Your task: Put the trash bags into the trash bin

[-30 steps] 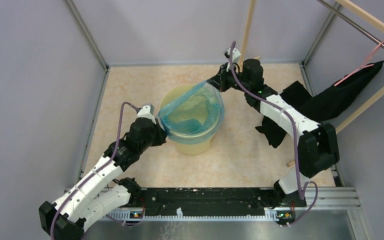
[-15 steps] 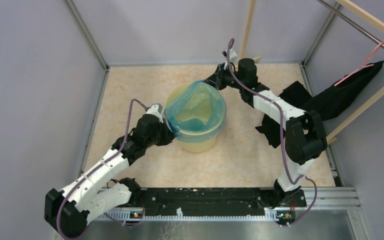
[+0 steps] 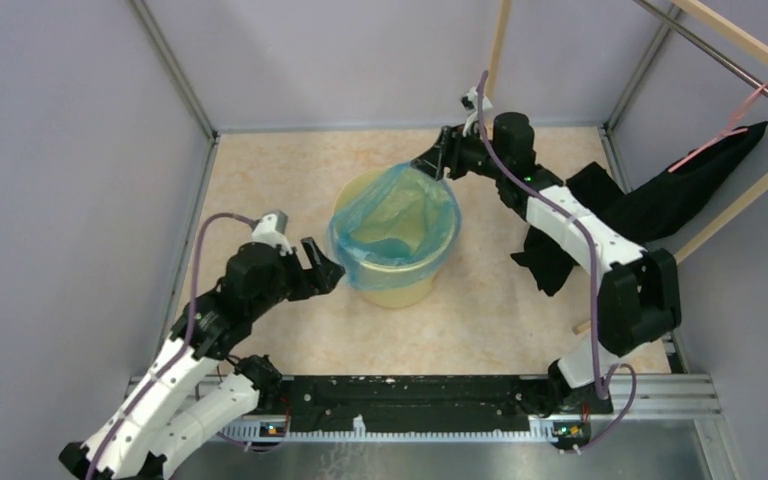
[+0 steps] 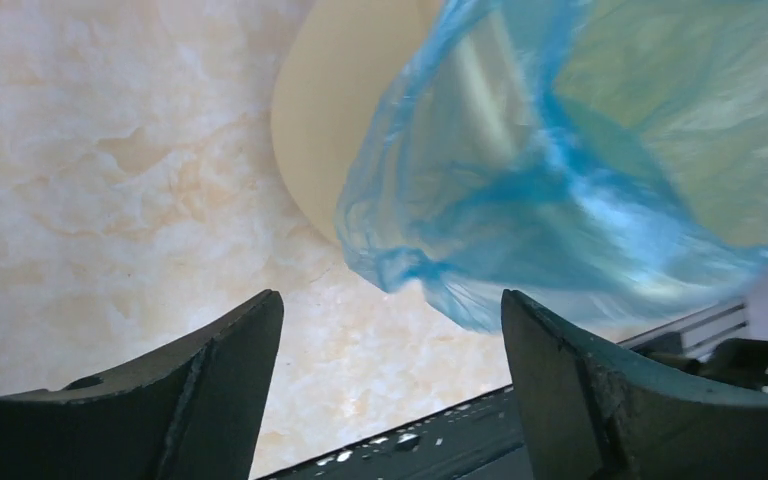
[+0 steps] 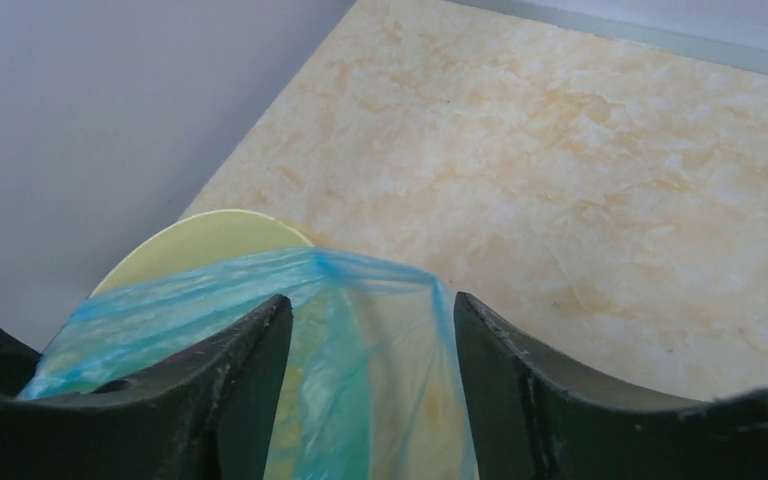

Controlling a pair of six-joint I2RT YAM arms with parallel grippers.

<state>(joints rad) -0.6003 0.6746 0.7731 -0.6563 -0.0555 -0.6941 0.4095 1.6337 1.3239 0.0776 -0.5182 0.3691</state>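
So, the step in hand looks like seating the trash bag [image 3: 397, 212] as a liner in the trash bin [image 3: 392, 291]. The film mouth is spread across the opening and lapped over the rim on the near-left side, with the body sagging inside. Left end effector [image 3: 326, 270] is wide open just beside the bin's near-left wall and holds nothing. Its wrist view shows the loose blue hem hanging outside the wall in front of the fingers, touching neither as far as I can see. Right end effector [image 3: 439, 160] sits at the far rim, jaws apart, with a peak of film standing in the gap. It doesn't look pinched, so I read it as open and empty. My judgement: mostly done, the bag is in the bin. The next move calls for clearing both arms without snagging film, or re-gripping the far edge, which looks tented rather than wrapped. The bag is thin, translucent light blue and crinkly, with yellow showing through. It'll likely shift at a light touch. The bin stands upright mid-tabletop [image 3: 260, 180], and the black cloth [image 3: 650, 205] lies well apart to the right.
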